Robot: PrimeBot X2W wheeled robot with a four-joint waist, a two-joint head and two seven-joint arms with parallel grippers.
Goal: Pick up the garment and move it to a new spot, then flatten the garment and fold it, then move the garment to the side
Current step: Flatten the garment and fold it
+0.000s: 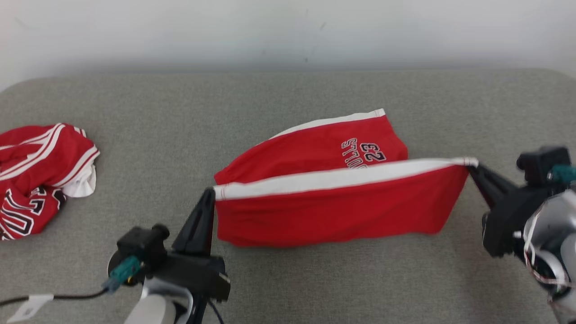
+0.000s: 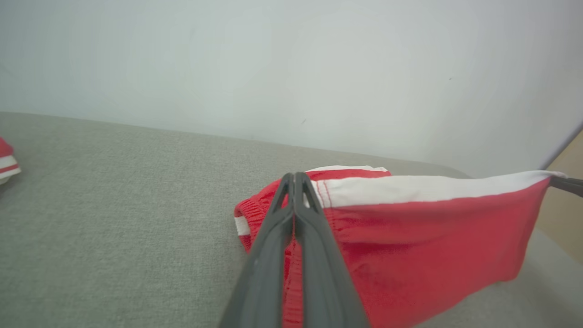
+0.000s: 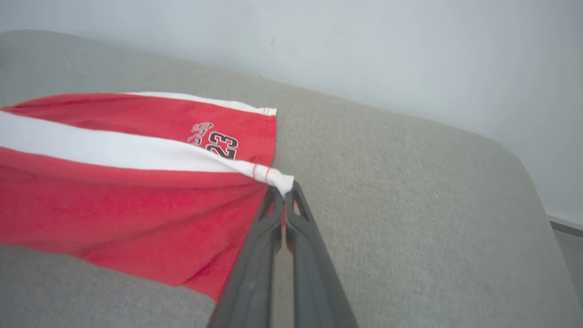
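Left gripper [image 1: 209, 192], its two dark fingers pinched together on the waistband corner of the red basketball shorts [image 1: 333, 216], and right gripper [image 1: 471, 167], likewise clamped on the hem corner, hold one leg of the garment taut between them. The white side stripe [image 1: 333, 177] runs as a straight top edge from one gripper to the other. The raised leg hangs like a curtain, its lower edge sagging to the grey fabric worktop [image 1: 288, 279]. Behind it the other leg lies flat near the middle of the worktop, its "23" print [image 1: 373, 153] facing up. A crumpled red jersey [image 1: 40, 175] sits well apart at the left edge.

The step in hand appears to be the fold, leg over leg. Doing it well likely means carrying both corners toward the wall together, level and at one pace, so the stripe stays straight. The raised stripe should come down on the far stripe before either gripper lets go. Slack would crease the panel; too hard a pull could drag the flat leg out of line.
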